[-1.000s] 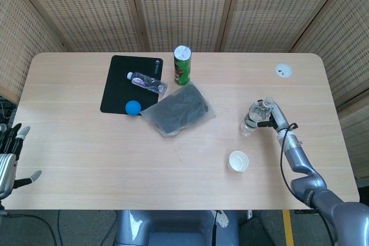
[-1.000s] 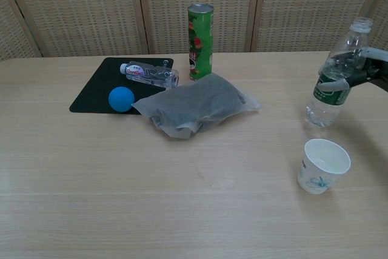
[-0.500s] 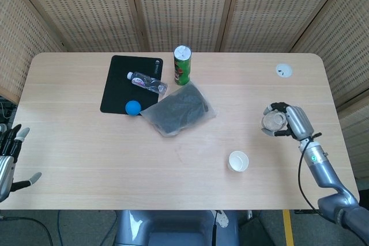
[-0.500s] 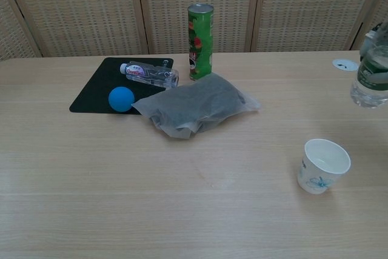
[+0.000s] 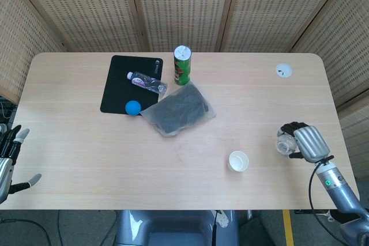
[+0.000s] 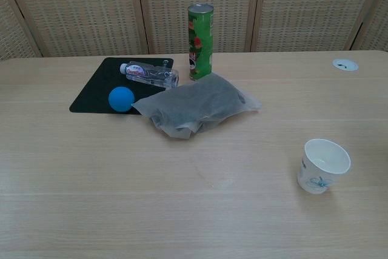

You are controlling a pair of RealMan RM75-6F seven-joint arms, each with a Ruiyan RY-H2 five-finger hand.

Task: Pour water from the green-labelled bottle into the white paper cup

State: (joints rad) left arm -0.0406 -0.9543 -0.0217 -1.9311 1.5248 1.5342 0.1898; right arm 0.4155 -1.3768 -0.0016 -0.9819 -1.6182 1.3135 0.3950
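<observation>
The right hand point(image 5: 304, 140) is gripping the green-labelled bottle point(image 5: 284, 145) above the right part of the table point(image 5: 86, 154), its fingers wrapping around the clear body; only the head view is showing this, looking down on the bottle from above, so the label itself is hidden and I cannot tell how far the bottle is tilting. The white paper cup point(image 5: 237, 161) is standing upright on the table to the left of the bottle, near it but clearly apart; in the chest view the cup point(image 6: 324, 165) is showing a small blue print on its side.

The left hand point(image 5: 10, 156) is hanging off the table's left edge with its fingers spread apart, holding nothing.

Across the table, a black mat point(image 5: 124, 82) is lying toward the far left, carrying a small clear bottle point(image 5: 147, 82) on its side and a blue ball point(image 5: 133, 107) at its near edge. A green canister point(image 5: 182, 65) is standing upright just beside the mat, and a grey plastic bag point(image 5: 179, 108) is lying in front of it. A small white disc point(image 5: 283, 71) is sitting near the far right corner.
</observation>
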